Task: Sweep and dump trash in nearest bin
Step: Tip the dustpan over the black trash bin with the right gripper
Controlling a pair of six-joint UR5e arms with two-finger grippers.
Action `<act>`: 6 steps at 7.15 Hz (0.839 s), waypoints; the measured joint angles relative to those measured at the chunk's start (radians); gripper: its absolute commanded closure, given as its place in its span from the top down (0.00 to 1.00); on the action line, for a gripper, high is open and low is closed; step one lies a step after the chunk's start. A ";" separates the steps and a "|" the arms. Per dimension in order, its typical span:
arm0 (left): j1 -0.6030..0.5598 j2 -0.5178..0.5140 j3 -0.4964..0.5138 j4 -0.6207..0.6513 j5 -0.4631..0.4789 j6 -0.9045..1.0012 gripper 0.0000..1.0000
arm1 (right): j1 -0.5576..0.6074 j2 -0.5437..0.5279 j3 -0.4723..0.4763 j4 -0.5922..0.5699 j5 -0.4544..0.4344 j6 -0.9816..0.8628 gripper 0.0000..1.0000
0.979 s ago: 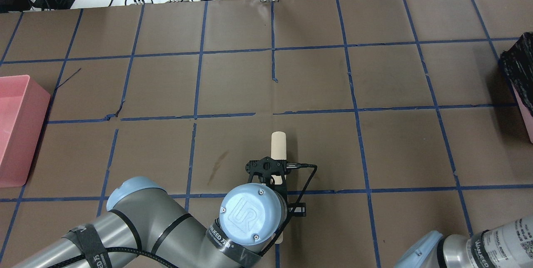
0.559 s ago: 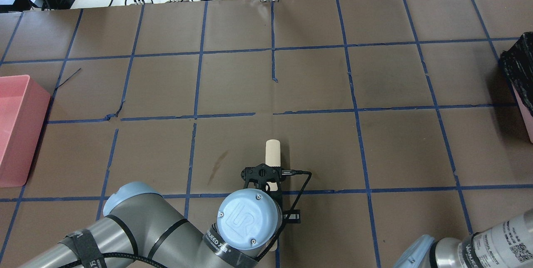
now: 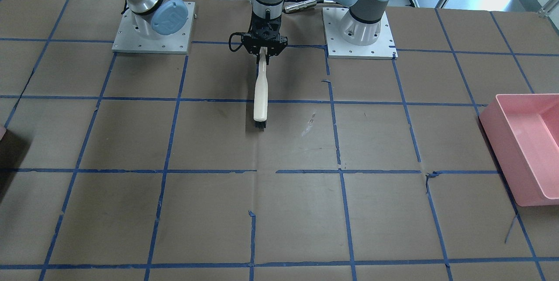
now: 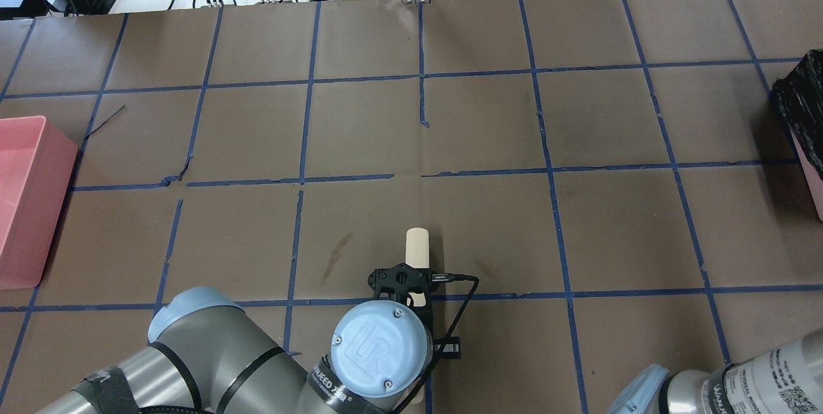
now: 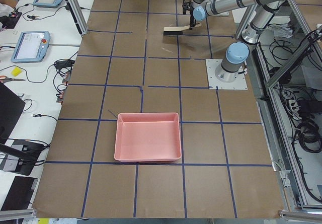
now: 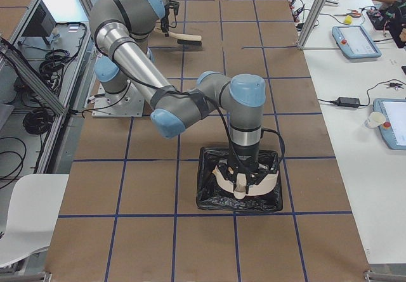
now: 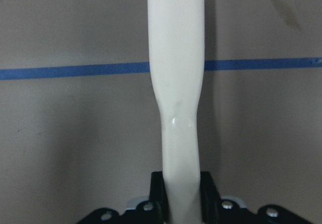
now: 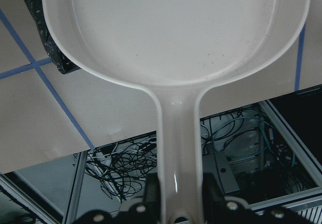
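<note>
My left gripper (image 3: 264, 50) is shut on the cream handle of a brush (image 3: 260, 93), its black bristles resting on the table near the robot's base. The brush also shows in the overhead view (image 4: 417, 247) and in the left wrist view (image 7: 176, 58). My right gripper (image 8: 180, 196) is shut on the handle of a cream dustpan (image 8: 176, 27), which looks empty. It holds the dustpan (image 6: 246, 182) over the black-lined bin (image 6: 208, 196) at the table's right end. No trash lumps show in any view.
A pink bin (image 4: 26, 202) stands at the table's left end and looks empty in the exterior left view (image 5: 148, 133). The black-lined bin (image 4: 800, 112) sits at the right edge. Blue tape lines grid the brown table.
My left arm has drawn the brush back toward the robot's base. My right arm has shifted slightly at the lower right of the overhead view.
</note>
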 measured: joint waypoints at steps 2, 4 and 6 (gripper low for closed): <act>-0.001 -0.009 0.005 -0.001 -0.007 -0.014 0.00 | 0.013 -0.104 0.006 0.160 0.090 0.021 0.00; -0.004 -0.024 0.008 0.005 -0.008 -0.051 0.00 | 0.019 -0.189 0.044 0.354 0.269 0.204 0.00; -0.008 -0.027 0.009 0.010 -0.013 -0.066 0.03 | 0.060 -0.246 0.184 0.405 0.363 0.460 0.00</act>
